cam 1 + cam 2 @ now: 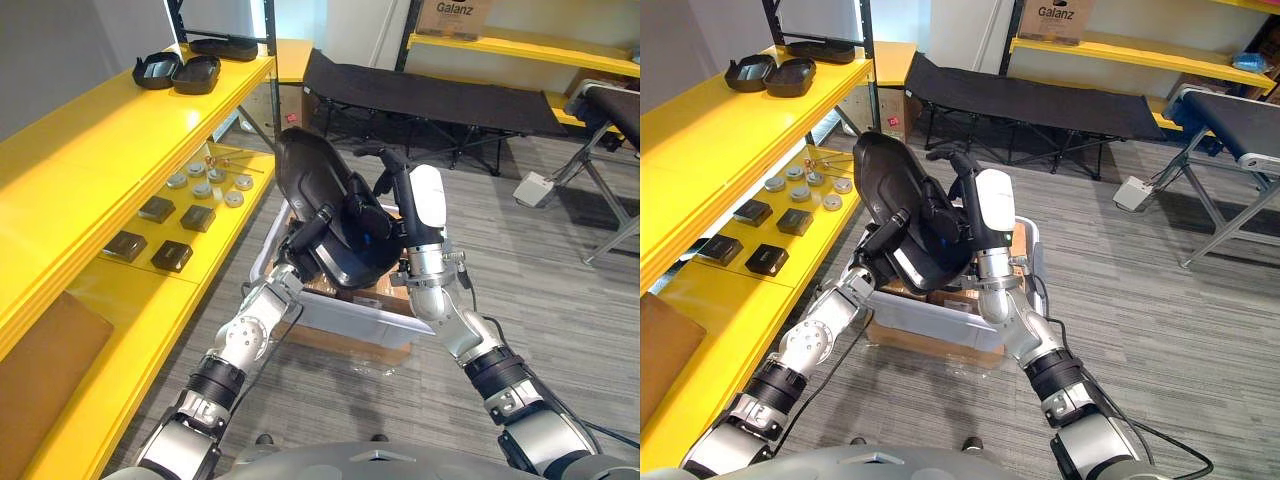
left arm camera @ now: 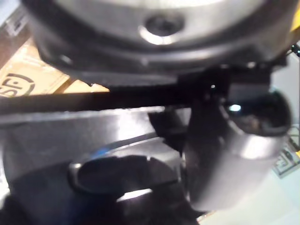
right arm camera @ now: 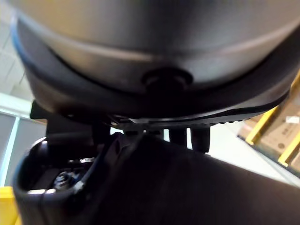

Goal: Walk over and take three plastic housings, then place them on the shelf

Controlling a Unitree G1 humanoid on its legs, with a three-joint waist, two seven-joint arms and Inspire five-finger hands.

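Black housing [image 1: 310,175] is up, clear of the bin [image 1: 340,320] below both hands. Right hand [image 1: 403,205] is curled over its edge, left hand [image 1: 300,245] sits underneath, both holding it. Other housings [image 1: 180,72] already sit on the shelf [image 1: 120,130] far left of the left hand, this one's still to go

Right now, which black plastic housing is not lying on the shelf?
The big housing gripped by the left hand and right hand above the white bin; the other housings lie on the top yellow shelf.
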